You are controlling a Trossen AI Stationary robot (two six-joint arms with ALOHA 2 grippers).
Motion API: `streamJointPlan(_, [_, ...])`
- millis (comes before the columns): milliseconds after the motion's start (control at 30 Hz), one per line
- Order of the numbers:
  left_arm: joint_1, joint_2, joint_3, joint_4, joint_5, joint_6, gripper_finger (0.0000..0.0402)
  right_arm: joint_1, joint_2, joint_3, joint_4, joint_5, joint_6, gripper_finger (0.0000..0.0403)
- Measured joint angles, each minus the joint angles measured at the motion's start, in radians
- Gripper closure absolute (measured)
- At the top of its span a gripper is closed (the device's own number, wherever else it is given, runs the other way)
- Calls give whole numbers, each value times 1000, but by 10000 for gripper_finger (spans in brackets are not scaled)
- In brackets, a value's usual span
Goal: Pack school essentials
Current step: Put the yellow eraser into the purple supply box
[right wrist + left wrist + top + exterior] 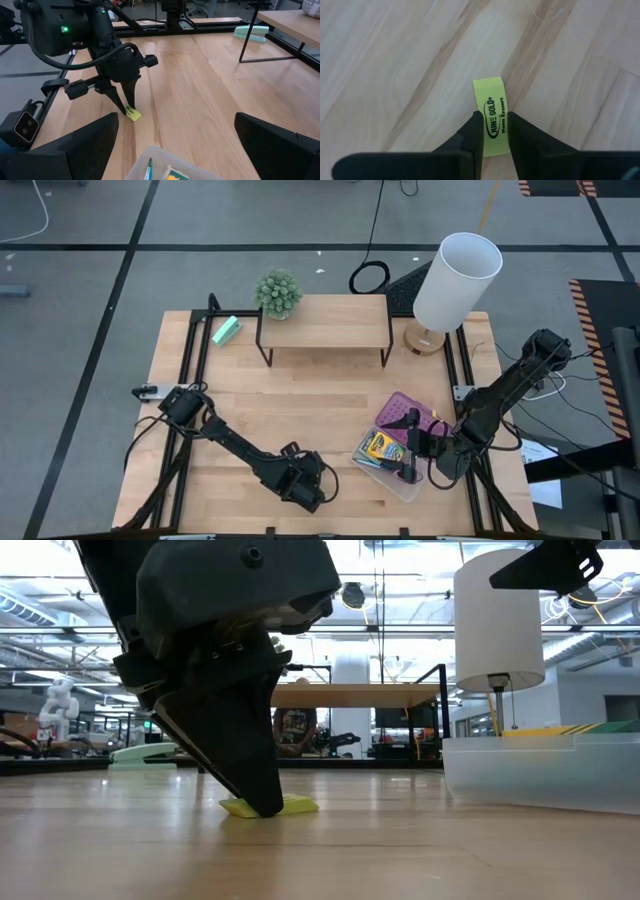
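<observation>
The tiny yellow piece, a neon eraser with black print, lies flat on the wooden table near its front edge. My left gripper points down at it and is shut on it; it is hidden in the high view. The eraser shows from the side in the low view, partly behind a finger. My right gripper hangs open above the clear box at the table's right. In that box lies the yellow-green crayon box. My left gripper pinches the eraser's two long sides between its two fingers, at the end nearer the gripper. The fingers come from above, slanting down, and lie across the eraser. The eraser rests flat on the table.
A wooden shelf riser with a small plant stands at the back. Right of it is a white lamp. A mint-green block lies at the back left. The box's purple lid lies by the box.
</observation>
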Motion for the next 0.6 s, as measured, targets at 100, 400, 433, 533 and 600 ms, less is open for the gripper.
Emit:
streamJointPlan(100, [0,-15,-4,3,-13,20,325,0,8,0,5,1,0,11])
streamJointPlan(400, [11,-85,-3,9,-26,90,325,-5,53,0,57,0,-38,11])
streamJointPlan(433, [13,-101,-3,7,-27,104,325,-8,56,0,58,0,-48,11])
streamJointPlan(533, [16,-154,-2,10,-35,155,325,-9,59,0,73,0,-116,11])
streamJointPlan(600, [19,-189,0,11,-44,196,325,-12,67,0,100,-1,-225,11])
